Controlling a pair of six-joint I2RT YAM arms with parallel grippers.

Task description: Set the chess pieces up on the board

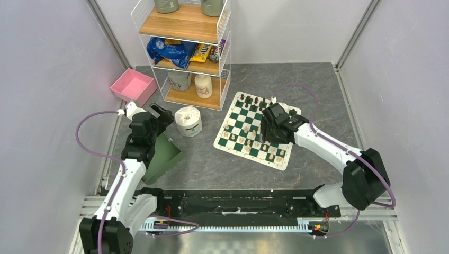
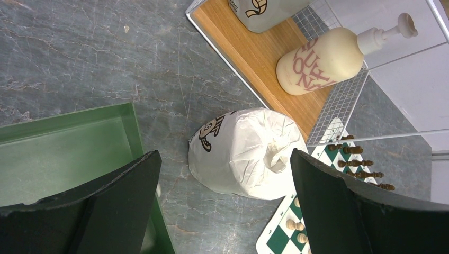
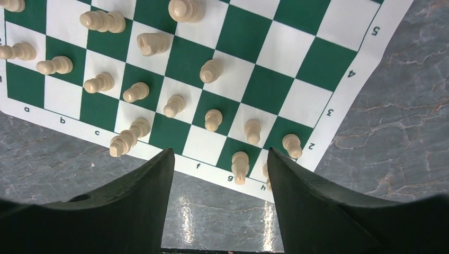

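The green-and-white board (image 1: 242, 126) lies right of centre on the grey table. Dark brown chess pieces (image 1: 253, 100) stand along its far edge and cream ones (image 1: 241, 140) along its near rows. My right gripper (image 1: 269, 132) hovers over the board's right half. In the right wrist view it (image 3: 218, 156) is open over the near border, with a cream piece (image 3: 240, 166) upright on g1 between the fingers and touching neither. Several cream pieces (image 3: 213, 119) fill the first rows of the board (image 3: 296, 47), a few further up. My left gripper (image 2: 225, 159) is open and empty left of the toilet roll.
A wrapped toilet roll (image 1: 188, 120) stands left of the board, in front of my left gripper (image 1: 163, 117). A green bin (image 1: 161, 153) lies under the left arm. A wire shelf (image 1: 185, 53) with a pump bottle (image 2: 323, 61) stands behind, a pink tray (image 1: 132, 86) to its left.
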